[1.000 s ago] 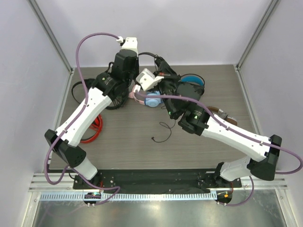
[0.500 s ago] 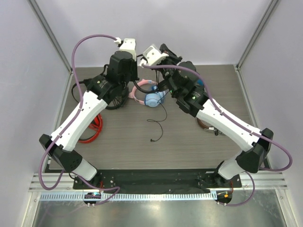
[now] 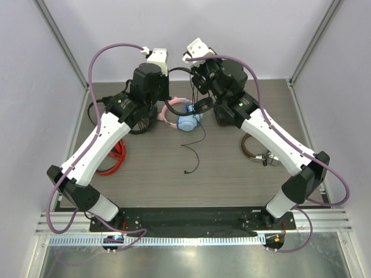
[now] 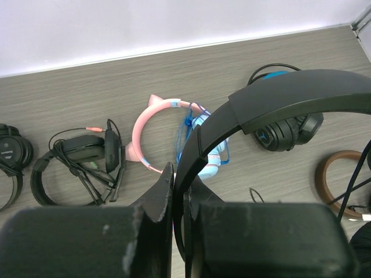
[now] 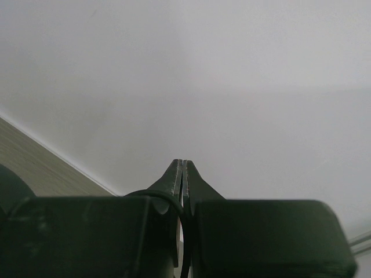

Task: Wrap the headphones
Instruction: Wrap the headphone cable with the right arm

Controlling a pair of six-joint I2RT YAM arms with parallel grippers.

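The slim black headphones hang above the back of the table. My left gripper is shut on their thin headband, which arcs off to the right in the left wrist view. From above, the headband spans between the two wrists and one round earcup hangs under the right wrist. My right gripper is raised, faces the back wall and is shut on the thin black cable. The rest of the cable trails down to the table, and its plug end lies mid-table.
A pink-and-blue pair lies beneath the held headphones. A bulky black pair with blue lining lies at the back right, a brown band to the right, a black headset at the back left, and a red coil to the left.
My right arm has swung towards the back wall, drawing the cable with it. The cable's loose end stayed about where it was. The left arm shifted slightly and kept its grip.
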